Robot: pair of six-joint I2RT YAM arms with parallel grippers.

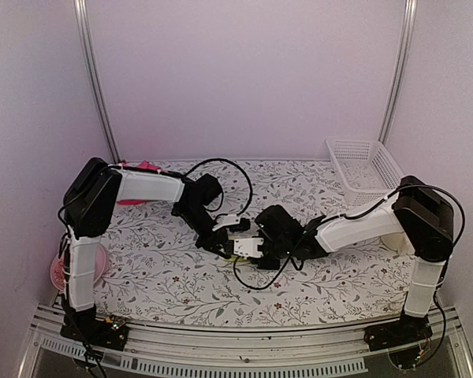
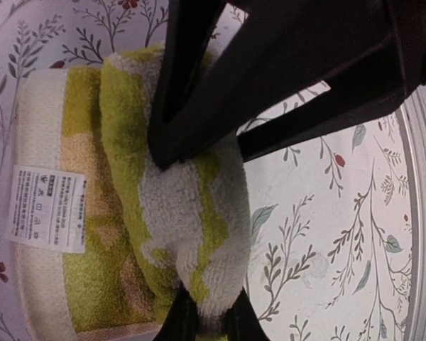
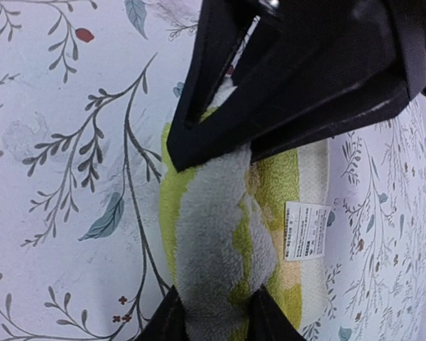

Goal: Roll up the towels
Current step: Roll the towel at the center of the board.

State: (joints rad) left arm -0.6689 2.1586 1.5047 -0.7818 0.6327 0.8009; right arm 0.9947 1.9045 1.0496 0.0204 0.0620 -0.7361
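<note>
— What's the room like?
— Plain white walls (image 1: 244,79) on three sides, tinted faintly pink by the light.
— And the corners?
— A slim metal pole (image 1: 96,79) runs up each back corner.
— The surface?
— A pale tabletop (image 1: 315,291) printed with leafy sprigs and small red flowers; an aluminium rail (image 1: 244,337) edges its near side.

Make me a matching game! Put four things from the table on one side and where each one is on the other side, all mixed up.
Things:
1. yellow-green towel
2. pink towel
3. white basket
4. pink bowl

Places on the table:
A. back right corner
B. front left edge
C. middle
D. back left

Right pairs: 1-C, 2-D, 3-A, 4-B.
</note>
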